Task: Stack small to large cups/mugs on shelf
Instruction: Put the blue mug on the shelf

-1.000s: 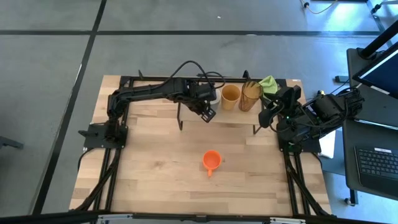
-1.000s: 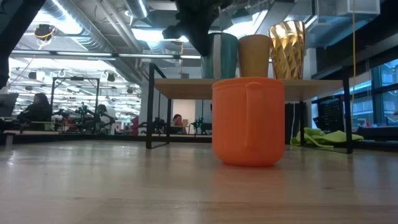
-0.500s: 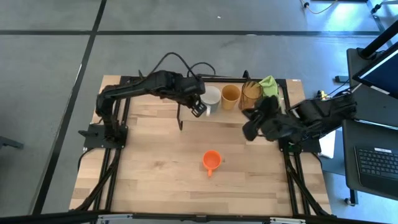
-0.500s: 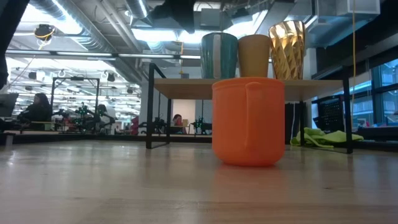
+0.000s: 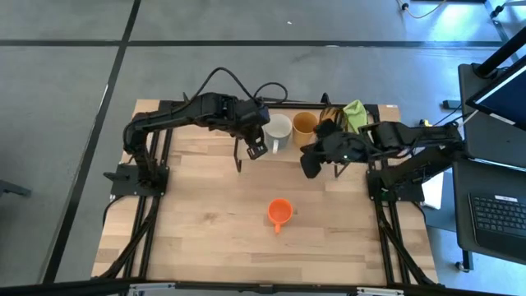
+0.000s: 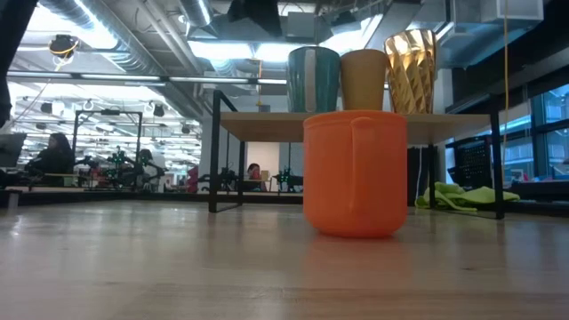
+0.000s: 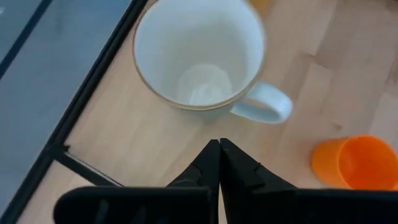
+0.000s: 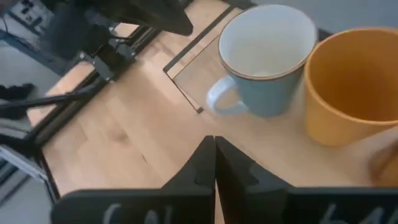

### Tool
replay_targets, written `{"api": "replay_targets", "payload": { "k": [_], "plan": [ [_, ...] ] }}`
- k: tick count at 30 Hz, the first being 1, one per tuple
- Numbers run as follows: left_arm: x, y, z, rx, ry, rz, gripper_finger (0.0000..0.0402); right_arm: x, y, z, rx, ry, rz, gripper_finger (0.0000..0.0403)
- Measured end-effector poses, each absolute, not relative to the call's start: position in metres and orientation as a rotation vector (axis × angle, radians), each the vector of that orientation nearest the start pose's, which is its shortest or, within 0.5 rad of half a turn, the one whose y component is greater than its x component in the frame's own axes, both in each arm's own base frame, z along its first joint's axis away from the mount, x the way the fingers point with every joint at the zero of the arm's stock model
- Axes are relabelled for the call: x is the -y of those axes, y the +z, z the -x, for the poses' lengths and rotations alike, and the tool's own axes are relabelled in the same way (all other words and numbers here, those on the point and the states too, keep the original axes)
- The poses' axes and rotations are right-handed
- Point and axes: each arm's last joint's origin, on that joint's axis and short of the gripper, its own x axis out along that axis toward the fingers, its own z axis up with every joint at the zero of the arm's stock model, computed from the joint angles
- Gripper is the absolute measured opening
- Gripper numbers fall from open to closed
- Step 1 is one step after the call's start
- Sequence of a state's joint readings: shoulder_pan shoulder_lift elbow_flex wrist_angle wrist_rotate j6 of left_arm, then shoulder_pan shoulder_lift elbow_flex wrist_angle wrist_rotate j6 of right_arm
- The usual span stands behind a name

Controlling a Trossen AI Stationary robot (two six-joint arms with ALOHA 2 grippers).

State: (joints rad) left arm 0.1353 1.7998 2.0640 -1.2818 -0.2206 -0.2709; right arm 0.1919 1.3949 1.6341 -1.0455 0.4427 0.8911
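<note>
The small orange cup (image 5: 279, 212) stands on the tabletop, near the middle; it fills the low view (image 6: 356, 173). The white mug (image 5: 279, 127), the tan-yellow mug (image 5: 305, 123) and the amber tumbler (image 6: 411, 71) stand in a row on the light-wood shelf (image 6: 267, 124). My left gripper (image 5: 255, 148) is shut and empty, above the shelf's left end just beside the white mug (image 7: 199, 53). My right gripper (image 5: 308, 164) is shut and empty, above the shelf's front edge, near the white mug (image 8: 267, 56) and the tan-yellow mug (image 8: 351, 87).
A green cloth (image 5: 355, 111) lies at the table's far right, behind the shelf; it also shows in the low view (image 6: 467, 196). The right arm reaches over the shelf's right end and hides part of the tumbler from above. Bare tabletop lies around the orange cup.
My left gripper has drawn back from over the white mug toward the table's left, and the mug now shows on the shelf. My right gripper has swung from by the shelf's right end toward the left, to above the shelf's front edge.
</note>
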Motion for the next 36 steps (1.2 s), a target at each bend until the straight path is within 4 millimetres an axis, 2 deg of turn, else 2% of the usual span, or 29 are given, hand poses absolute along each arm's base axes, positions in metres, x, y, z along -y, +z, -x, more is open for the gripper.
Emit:
{"api": "replay_targets", "payload": {
  "k": [5,9,12,17,24,30,36],
  "plan": [
    [-0.056,0.408,-0.339,-0.963,0.435,0.150,0.0000,-0.038,0.401,-0.278,-0.607,-0.566,-0.657,0.0005],
    [-0.058,0.418,-0.325,-0.943,0.425,0.126,0.0000,-0.036,0.386,-0.294,-0.651,-0.612,-0.672,0.0003],
    [-0.058,0.417,-0.311,-0.950,0.416,0.114,0.0000,-0.030,0.382,-0.300,-0.649,-0.641,-0.684,0.0003],
    [-0.054,0.404,-0.284,-0.913,0.400,0.125,0.0000,-0.020,0.372,-0.309,-0.667,-0.685,-0.688,0.0003],
    [-0.045,0.374,-0.247,-0.797,0.330,0.220,0.0000,-0.007,0.363,-0.321,-0.672,-0.731,-0.689,0.0003],
    [-0.041,0.360,-0.231,-0.753,0.272,0.254,0.0000,0.004,0.357,-0.329,-0.680,-0.731,-0.676,0.0003],
    [-0.040,0.358,-0.227,-0.750,0.274,0.260,0.0000,0.010,0.356,-0.332,-0.673,-0.731,-0.684,0.0003]
  ]
}}
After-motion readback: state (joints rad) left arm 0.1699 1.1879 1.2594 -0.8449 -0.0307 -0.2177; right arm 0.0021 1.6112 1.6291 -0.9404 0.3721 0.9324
